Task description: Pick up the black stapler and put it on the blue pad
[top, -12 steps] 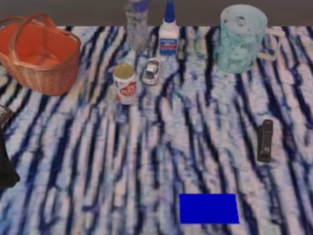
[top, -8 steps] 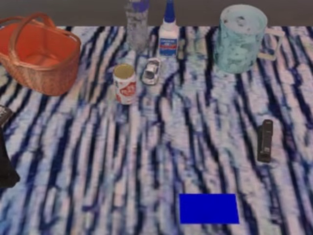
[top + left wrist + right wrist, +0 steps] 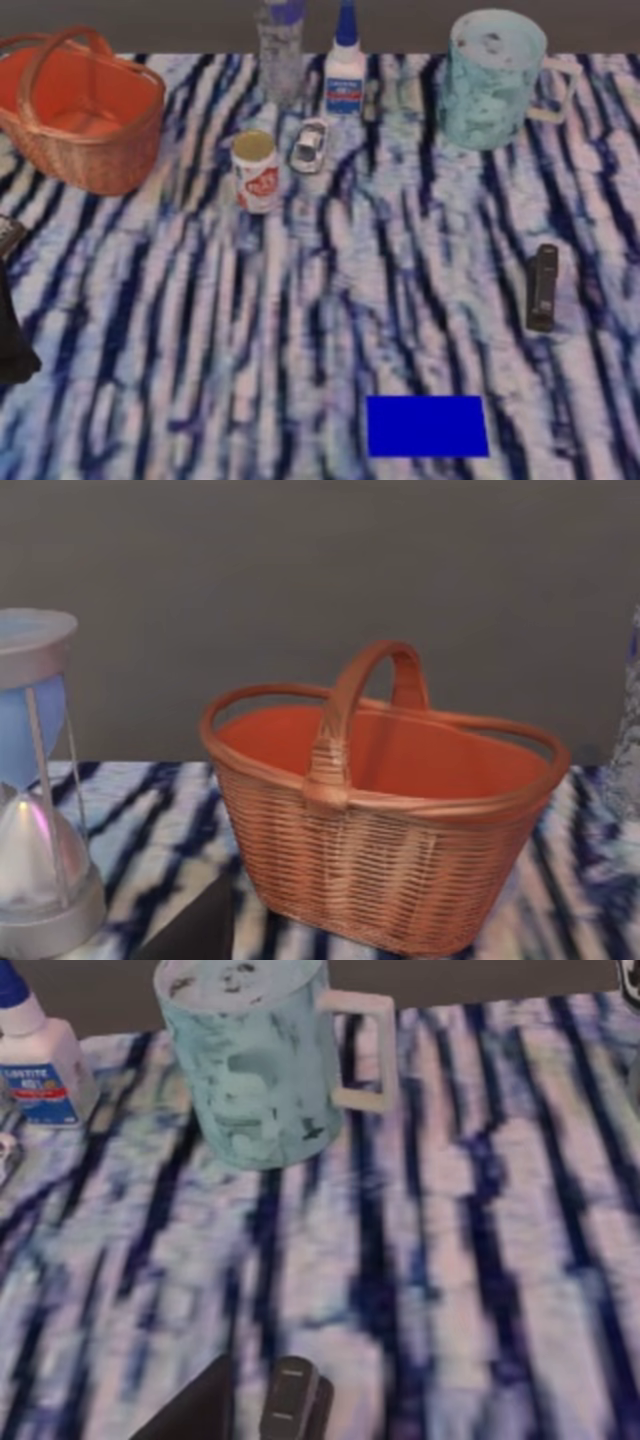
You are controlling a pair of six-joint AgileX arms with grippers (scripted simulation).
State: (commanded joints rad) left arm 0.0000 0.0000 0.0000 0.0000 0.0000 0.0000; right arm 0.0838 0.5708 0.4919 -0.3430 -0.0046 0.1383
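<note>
Black stapler (image 3: 542, 287): lying flat on the striped cloth (image 3: 330, 300) at the right side of the surface — untouched, its length running near to far.
Blue pad (image 3: 427, 426): near edge, right of centre, well apart from the stapler — nothing on it.
Left end effector (image 3: 12, 320): parked at the left edge, near the wicker basket (image 3: 80, 108); fingers — cannot tell.
Right end effector: out of the top view; its wrist view shows the stapler's end (image 3: 290, 1400) and the teal mug (image 3: 262, 1060).

Black stapler (image 3: 542, 287) lying flat at table's right, well apart from flat blue pad (image 3: 427, 426) at near edge
</note>
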